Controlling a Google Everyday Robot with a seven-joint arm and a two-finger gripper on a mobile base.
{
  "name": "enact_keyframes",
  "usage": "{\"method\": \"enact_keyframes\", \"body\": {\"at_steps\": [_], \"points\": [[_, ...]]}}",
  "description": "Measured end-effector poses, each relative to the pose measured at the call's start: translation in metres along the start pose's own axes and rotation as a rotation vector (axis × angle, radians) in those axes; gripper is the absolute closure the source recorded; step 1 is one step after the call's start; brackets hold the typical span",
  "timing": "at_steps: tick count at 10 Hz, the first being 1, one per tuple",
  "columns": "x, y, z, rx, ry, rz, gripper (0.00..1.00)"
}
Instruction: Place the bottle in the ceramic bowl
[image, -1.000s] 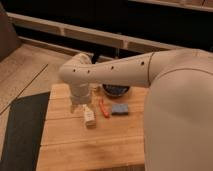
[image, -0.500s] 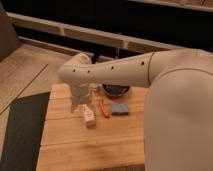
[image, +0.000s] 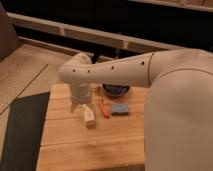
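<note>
A pale robot arm (image: 120, 70) is seen reaching in from the right across a wooden desk (image: 65, 145). The arm is bent at a rounded joint above the rear left part of the desk, and from there it is turned downward. The hand (image: 81, 105) is found at the lower end of that downward section, well above the desk top. The hand is partly open and holds nothing, though it is largely covered by the wrist above it.

The bottle (image: 89, 118) is seen on the desk just in front of the hand and slightly to the right of it, as a small cream-white shape with a darker mark. Whether it is touched by the hand cannot be told. It is located outside the ceramic bowl (image: 116, 90), to the front left of it.

The ceramic bowl is placed near the rear edge of the desk, partly hidden behind the arm; a dark rim and a bluish inside are shown. In front of the bowl and to the right of the bottle, a thin orange object (image: 104, 108) is laid on the wood, and just to its right a small blue pad (image: 119, 109) is laid flat.

A dark mat (image: 20, 130) is spread on the floor (image: 25, 70) at the left of the desk. Pale ledges (image: 90, 36) are seen running across the dark background.
</note>
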Motion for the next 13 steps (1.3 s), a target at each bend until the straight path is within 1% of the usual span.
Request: {"method": "enact_keyframes", "body": {"at_steps": [9, 11, 12, 13], "points": [[0.000, 0.000, 0.000, 0.000, 0.000, 0.000, 0.35], [-0.002, 0.000, -0.002, 0.001, -0.011, -0.002, 0.35], [-0.018, 0.001, -0.013, -0.010, -0.073, -0.026, 0.35], [-0.037, 0.000, -0.024, -0.019, -0.137, -0.068, 0.35]]}}
